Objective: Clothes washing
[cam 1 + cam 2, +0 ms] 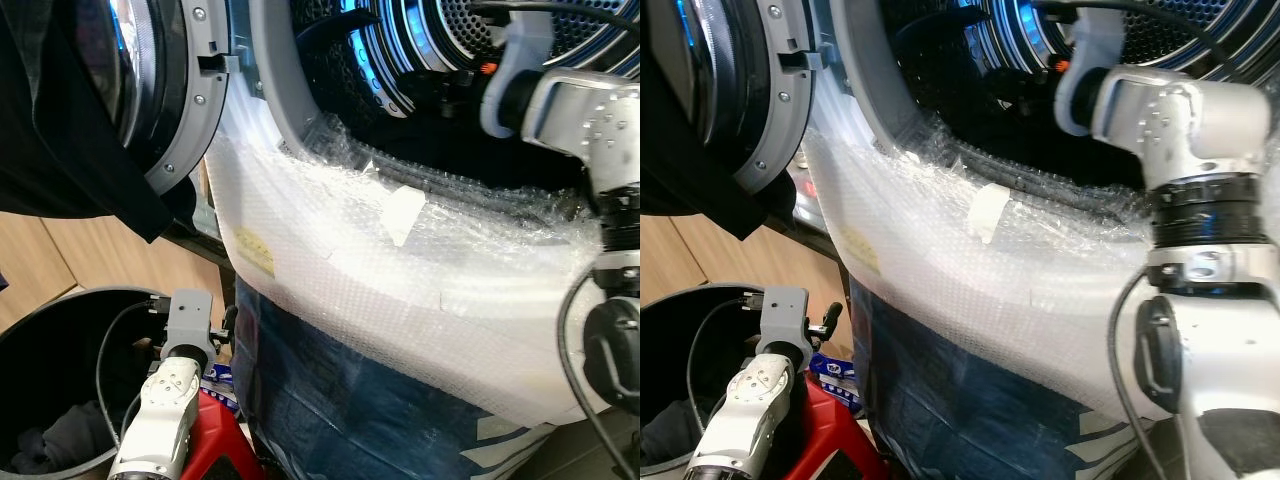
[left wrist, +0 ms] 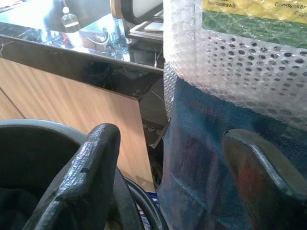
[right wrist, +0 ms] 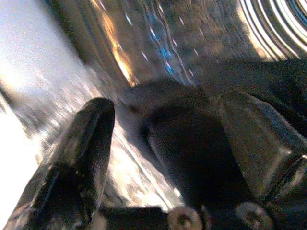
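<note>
The washing machine's drum point(image 1: 400, 50) stands open, its round door point(image 1: 190, 90) swung to the left. A dark garment point(image 1: 70, 120) hangs over that door. My right arm point(image 1: 1150, 110) reaches into the drum. In the right wrist view the right gripper point(image 3: 168, 103) is open, with a blurred dark garment point(image 3: 192, 143) lying between and beyond its fingers. My left arm point(image 1: 170, 390) is low beside a black basket point(image 1: 60, 310) with dark clothes point(image 1: 55, 440) in it. The left gripper point(image 2: 170, 134) is open and holds nothing, above the basket's rim point(image 2: 29, 127).
Bubble wrap point(image 1: 400, 260) covers the machine's front below the opening, with blue plastic point(image 1: 330, 400) under it. A red object point(image 1: 215, 445) lies by my left arm. Wooden panels point(image 2: 72, 91) and a dark counter edge point(image 2: 96, 62) stand to the left.
</note>
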You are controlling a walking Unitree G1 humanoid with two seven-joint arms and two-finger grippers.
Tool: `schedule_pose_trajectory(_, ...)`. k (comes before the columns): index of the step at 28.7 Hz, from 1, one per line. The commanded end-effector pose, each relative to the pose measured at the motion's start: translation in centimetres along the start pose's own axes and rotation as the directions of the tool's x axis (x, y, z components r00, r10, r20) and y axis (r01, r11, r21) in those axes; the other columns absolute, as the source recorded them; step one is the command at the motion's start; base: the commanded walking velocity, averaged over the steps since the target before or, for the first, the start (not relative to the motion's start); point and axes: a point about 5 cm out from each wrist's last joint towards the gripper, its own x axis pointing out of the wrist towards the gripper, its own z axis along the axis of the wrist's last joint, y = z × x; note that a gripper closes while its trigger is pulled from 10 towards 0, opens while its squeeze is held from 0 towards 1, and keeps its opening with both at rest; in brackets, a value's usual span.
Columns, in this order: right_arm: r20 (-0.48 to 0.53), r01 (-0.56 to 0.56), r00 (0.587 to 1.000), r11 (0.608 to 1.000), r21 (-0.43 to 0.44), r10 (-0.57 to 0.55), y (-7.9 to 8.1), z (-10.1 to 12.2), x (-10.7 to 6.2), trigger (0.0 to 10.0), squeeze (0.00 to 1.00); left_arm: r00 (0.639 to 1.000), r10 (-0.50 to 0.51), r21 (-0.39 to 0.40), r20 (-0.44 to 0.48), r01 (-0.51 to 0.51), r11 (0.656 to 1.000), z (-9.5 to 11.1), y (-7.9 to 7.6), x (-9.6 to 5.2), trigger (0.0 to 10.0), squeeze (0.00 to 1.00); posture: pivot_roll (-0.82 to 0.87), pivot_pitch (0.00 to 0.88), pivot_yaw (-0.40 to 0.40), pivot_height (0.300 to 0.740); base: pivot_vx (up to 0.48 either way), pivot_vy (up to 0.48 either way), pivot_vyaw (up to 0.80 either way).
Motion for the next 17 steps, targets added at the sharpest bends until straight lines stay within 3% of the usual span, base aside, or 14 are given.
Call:
schedule_pose_trajectory(1,-0.084,0.030,0.996,0.999,-0.018,-0.031,-0.5,-1.6,0.4,10.0,0.00,1.000,-0.013,-0.009,0.008,0.013,1.000,0.4,-0.2,0.1,10.0,0.00,-0.02,0.000,-0.077,0.740,0.000,0.000,0.00)
schedule_pose_trajectory(9,-0.140,0.085,0.986,0.995,-0.052,-0.092,-1.0,-2.9,2.1,10.0,0.00,1.000,-0.008,-0.007,0.012,0.008,1.000,0.5,-0.1,0.0,10.0,0.00,-0.01,0.000,-0.072,0.740,0.000,0.000,0.00)
schedule_pose_trajectory(13,-0.143,0.189,0.970,0.980,-0.065,-0.196,-2.0,-3.1,2.4,10.0,0.00,1.000,-0.004,-0.003,0.014,0.004,1.000,0.6,0.1,0.0,10.0,0.00,0.00,0.000,-0.067,0.740,0.000,0.000,0.00)
schedule_pose_trajectory(17,-0.164,0.327,0.925,0.938,-0.114,-0.343,-3.5,-4.1,2.8,10.0,0.00,1.000,-0.007,0.004,0.019,0.007,1.000,0.8,0.2,0.0,10.0,0.00,0.00,0.000,-0.064,0.740,0.000,0.000,0.00)
